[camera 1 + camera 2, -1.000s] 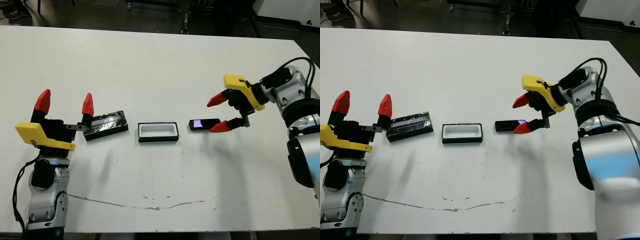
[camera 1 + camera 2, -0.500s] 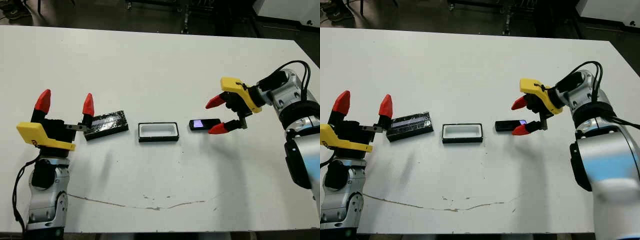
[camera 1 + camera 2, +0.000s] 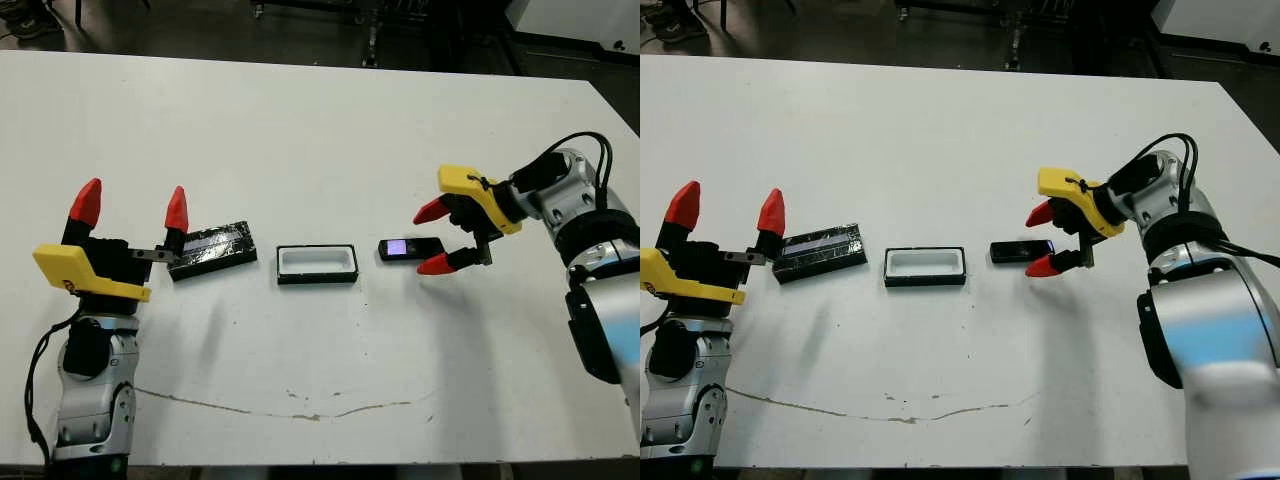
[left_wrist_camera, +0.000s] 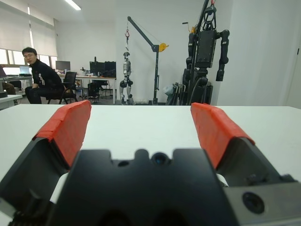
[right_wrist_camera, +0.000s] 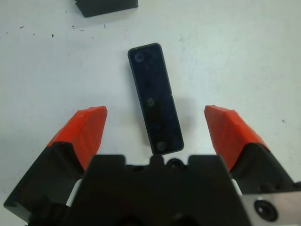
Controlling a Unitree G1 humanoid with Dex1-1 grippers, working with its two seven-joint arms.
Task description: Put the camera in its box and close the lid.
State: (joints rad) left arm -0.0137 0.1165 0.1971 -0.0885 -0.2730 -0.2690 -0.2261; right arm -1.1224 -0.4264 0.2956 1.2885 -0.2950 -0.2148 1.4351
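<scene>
Fingers spread wide on my right gripper [image 3: 436, 239], which sits at the camera [image 3: 408, 248] with one red tip on each side of its near end, neither touching it. Beyond the camera's far end lies the box [image 3: 317, 264], tray empty, and past that the lid [image 3: 211, 250]. My left gripper [image 3: 131, 207] hangs released too, just beside the lid, grasping nothing.

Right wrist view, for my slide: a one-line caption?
Open right hand poised over the camera lying on the white table.
</scene>
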